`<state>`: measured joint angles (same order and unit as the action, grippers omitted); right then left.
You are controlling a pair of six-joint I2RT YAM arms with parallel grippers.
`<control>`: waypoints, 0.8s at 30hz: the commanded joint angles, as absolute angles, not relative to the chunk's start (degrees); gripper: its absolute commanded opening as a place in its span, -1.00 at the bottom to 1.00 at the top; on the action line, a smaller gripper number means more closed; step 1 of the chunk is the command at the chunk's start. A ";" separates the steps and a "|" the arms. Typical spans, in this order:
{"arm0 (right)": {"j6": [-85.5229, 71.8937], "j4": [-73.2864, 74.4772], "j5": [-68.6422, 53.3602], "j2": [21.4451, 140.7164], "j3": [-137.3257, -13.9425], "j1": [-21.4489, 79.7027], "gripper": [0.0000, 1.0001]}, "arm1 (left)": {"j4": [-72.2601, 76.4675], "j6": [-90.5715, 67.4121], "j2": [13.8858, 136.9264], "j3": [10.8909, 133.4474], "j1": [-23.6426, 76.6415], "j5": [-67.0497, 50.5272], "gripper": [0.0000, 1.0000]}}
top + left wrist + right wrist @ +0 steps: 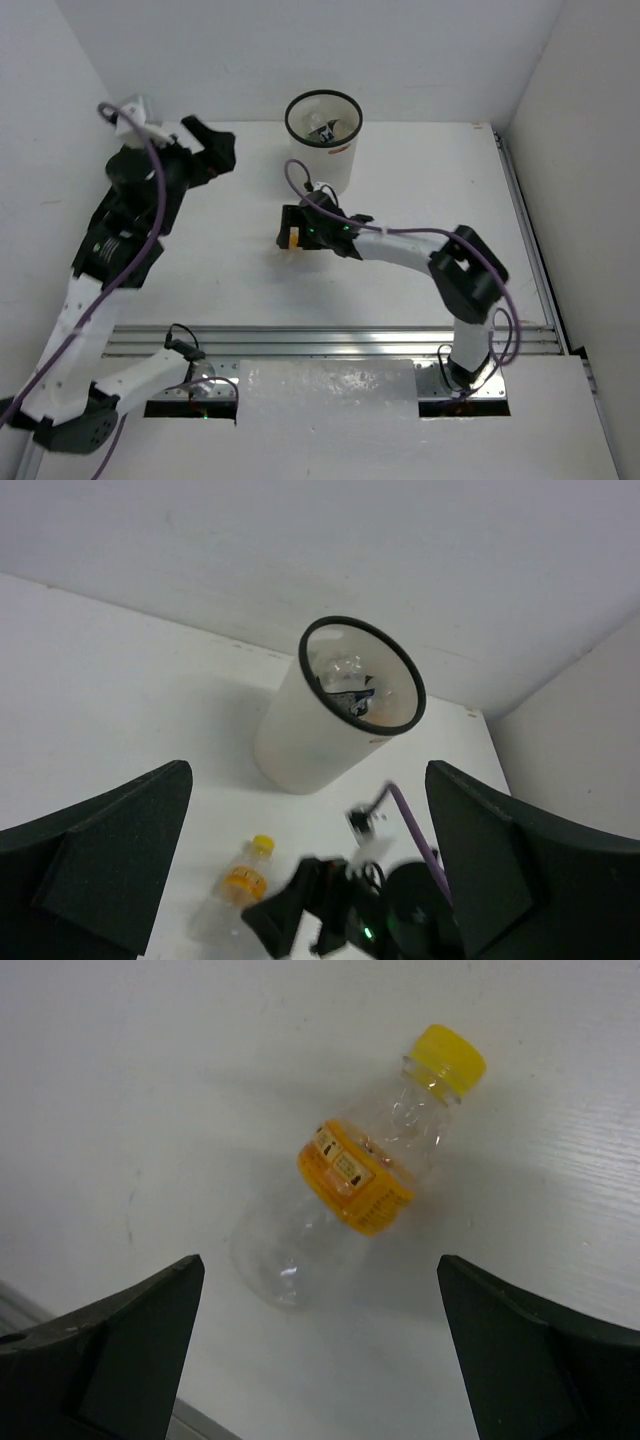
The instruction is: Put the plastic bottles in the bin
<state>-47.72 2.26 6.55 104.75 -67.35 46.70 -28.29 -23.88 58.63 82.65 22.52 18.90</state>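
bottles (350, 685) already lie in the bin (300, 750) at the table's far edge. one yellow-capped bottle (350, 1185) remains mid-table, under the right gripper (318, 1270), jaws spread. left gripper (308, 775) open, empty.

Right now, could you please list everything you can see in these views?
table: one, white, under everything
bin: one, white with black rim, upright at the table's far middle
binned bottles: count unclear, one clear with a black label shows
loose bottle: one, clear, yellow cap, orange label, lying on the table on the bin's near side
left gripper: one, black, open and empty, far left
right gripper: one, black, open, over the loose bottle
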 commanded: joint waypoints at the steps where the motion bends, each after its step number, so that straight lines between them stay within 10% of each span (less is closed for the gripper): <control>1: -54.22 13.53 13.71 113.44 -81.34 48.25 0.98 | -32.41 -22.96 54.50 76.92 22.24 21.53 0.99; 6: -56.59 20.64 16.17 121.89 -88.33 49.83 0.87 | -35.86 -19.69 51.16 68.67 22.15 26.80 0.99; 12: -52.40 6.81 10.74 114.03 -77.63 50.10 -0.32 | -32.09 -21.88 51.59 59.95 22.06 18.31 0.99; 19: -16.82 -40.45 -0.75 81.46 -31.72 49.23 -0.50 | -13.76 -30.04 55.44 51.17 22.24 -20.92 0.99; 24: -13.72 -43.43 -9.05 65.67 -23.65 45.62 -0.53 | 2.53 -33.92 61.95 47.81 28.02 -33.66 0.99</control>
<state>-22.04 -29.54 -2.13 70.83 -24.49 46.85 -13.39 -30.24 59.86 48.93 24.53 -18.94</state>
